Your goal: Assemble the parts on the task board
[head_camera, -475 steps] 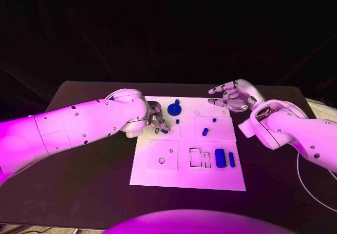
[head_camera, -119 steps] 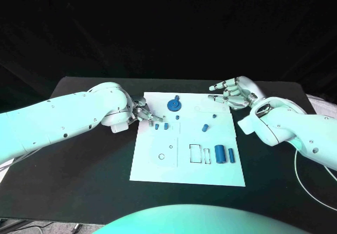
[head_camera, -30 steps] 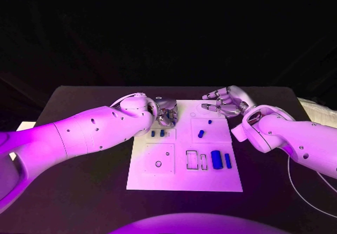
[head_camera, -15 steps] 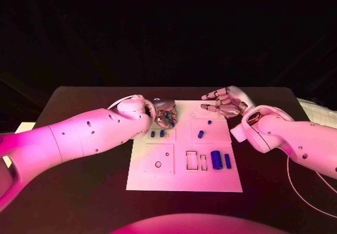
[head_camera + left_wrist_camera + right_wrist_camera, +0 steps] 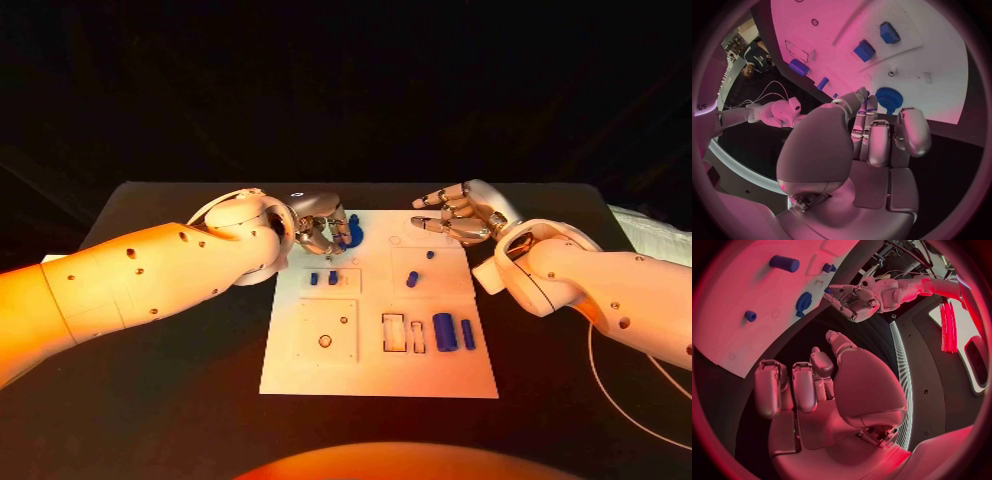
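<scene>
The left hand (image 5: 320,232), fingers curled and holding a small blue part, sits just left of the blue gear (image 5: 353,231), upper centre of the head view. The right hand (image 5: 459,212), empty with loosely curled fingers, hovers farther away.

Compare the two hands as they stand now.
The left hand hangs over the task board's far left corner, fingers bent beside the blue gear; the right hand is at the board's far right corner, with no part at it. The left's fingers reach down; the right's curl sideways. Both are silver; the left holds a small blue part, the right nothing.
</scene>
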{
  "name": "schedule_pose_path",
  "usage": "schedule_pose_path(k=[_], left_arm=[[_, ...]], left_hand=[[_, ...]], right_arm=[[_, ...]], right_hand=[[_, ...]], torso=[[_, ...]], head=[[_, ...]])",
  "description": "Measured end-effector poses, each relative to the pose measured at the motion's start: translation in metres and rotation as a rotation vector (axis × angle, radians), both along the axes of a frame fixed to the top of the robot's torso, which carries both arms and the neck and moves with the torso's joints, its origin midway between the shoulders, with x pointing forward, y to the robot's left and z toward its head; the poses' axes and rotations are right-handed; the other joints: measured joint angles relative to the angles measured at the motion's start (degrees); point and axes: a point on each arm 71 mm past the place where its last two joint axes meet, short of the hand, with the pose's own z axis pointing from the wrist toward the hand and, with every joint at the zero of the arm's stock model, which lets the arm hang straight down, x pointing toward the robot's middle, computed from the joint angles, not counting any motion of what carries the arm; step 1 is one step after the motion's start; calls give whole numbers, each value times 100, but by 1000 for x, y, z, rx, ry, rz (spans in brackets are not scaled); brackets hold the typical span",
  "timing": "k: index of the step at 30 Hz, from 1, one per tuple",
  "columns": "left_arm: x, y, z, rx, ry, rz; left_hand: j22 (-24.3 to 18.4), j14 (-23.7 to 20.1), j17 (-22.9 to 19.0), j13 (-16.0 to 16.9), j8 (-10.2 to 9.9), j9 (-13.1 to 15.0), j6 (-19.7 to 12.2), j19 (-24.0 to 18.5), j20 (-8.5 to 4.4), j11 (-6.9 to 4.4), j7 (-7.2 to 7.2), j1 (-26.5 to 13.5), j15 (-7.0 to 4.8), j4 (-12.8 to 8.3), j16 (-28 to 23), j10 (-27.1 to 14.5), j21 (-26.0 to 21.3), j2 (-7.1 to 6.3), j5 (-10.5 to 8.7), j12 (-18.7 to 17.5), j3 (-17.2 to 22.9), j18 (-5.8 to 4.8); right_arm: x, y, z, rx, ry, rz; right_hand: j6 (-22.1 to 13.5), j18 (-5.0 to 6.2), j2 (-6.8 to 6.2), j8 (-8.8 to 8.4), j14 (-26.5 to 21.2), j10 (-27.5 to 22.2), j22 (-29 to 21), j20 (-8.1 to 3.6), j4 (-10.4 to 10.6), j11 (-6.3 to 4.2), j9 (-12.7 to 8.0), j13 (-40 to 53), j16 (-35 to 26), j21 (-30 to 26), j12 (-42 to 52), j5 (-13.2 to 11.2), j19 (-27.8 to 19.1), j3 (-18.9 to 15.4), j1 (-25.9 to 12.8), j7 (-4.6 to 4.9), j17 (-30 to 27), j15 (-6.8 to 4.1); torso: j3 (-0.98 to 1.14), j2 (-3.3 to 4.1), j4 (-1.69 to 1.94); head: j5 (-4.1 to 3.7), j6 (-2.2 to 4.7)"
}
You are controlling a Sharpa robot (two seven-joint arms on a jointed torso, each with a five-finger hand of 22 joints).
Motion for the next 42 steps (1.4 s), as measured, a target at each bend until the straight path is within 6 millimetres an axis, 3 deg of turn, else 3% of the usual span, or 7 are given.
schedule_pose_path(k=[8, 16, 42], left_arm=[[3, 20, -1, -5, 26, 53], [7, 29, -8, 8, 57, 83], [7, 19, -19, 38, 89, 69]], left_hand=[[-1, 0, -14, 0, 0, -9, 0, 0, 0, 0, 0, -30, 0, 0, 0, 0, 5, 16, 0, 0, 0, 0], [-1, 0, -21, 0, 0, -10, 19, 0, 0, 0, 19, -54, 0, 0, 0, 0, 5, -8, 0, -22, 0, 1], [-2, 0, -34, 0, -21, -14, 19, 0, 0, 21, 19, -111, 0, -15, 0, 20, 5, -21, 0, -43, 14, 9]], right_arm=[[0, -1, -1, 0, 2, -1], [-1, -1, -2, 1, 4, -1], [-1, 0, -2, 3, 5, 2]], right_hand=[[0, 0, 31, 0, 0, 0, 0, 0, 0, 0, 0, 0, 0, 0, 0, 0, 0, 0, -31, 0, 0, 0], [0, 0, 31, 0, 0, 0, 0, 0, 0, 0, 0, 0, 0, 0, 0, 0, 0, 0, -31, 0, -1, 0], [0, 0, 30, 0, 0, 0, 0, 0, 0, 0, 0, 0, 0, 0, 0, 0, 0, 0, -30, 0, -3, 0]], torso=[[-4, 2, 2], [-5, 11, -10], [3, 10, -15]], head=[[27, -4], [43, -24], [47, -57]])
